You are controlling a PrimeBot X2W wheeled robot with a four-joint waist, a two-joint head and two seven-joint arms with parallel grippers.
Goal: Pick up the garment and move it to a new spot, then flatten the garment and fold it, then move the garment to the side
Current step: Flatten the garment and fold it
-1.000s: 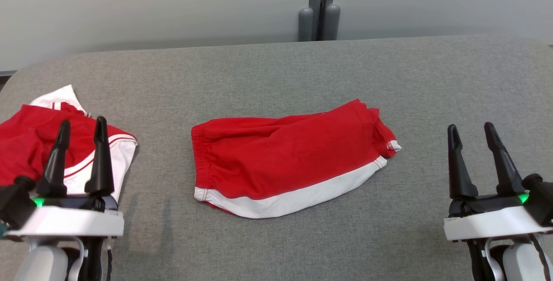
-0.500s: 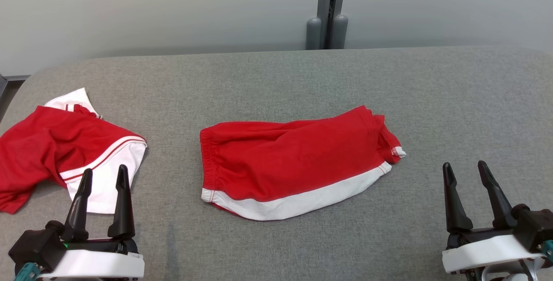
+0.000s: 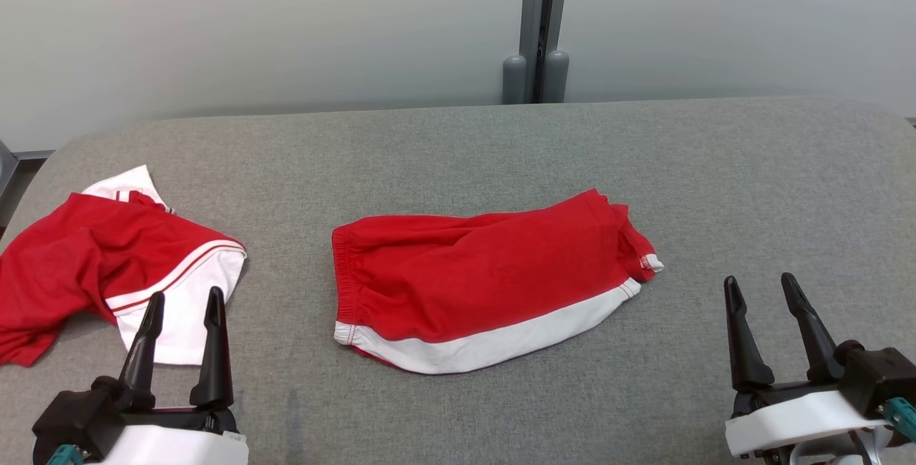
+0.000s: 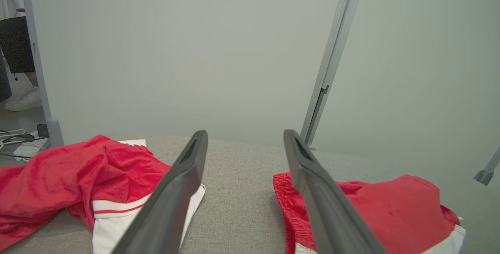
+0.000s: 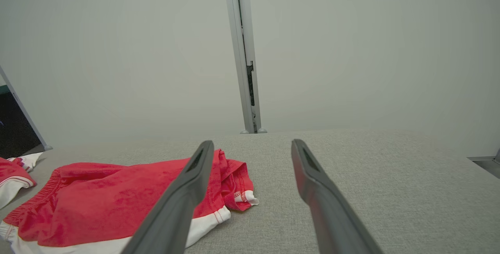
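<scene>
Standing wide open and empty, the fingers of the left gripper (image 3: 186, 295) and right gripper (image 3: 758, 279) have drawn back toward the near edge of the bench (image 3: 458, 150). Folded red shorts (image 3: 486, 279) lie at centre, between them; a crumpled red-and-white garment (image 3: 79, 257) lies at the left. Folding looks complete; the sideways move appears to remain.

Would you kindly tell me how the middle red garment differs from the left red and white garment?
The middle red garment lies folded and fairly flat; the left red and white garment is crumpled. The middle garment has one broad plain white band along its near edge; the left garment has a white panel crossed by thin red stripes. Both are red and white cloth on the grey table.
</scene>
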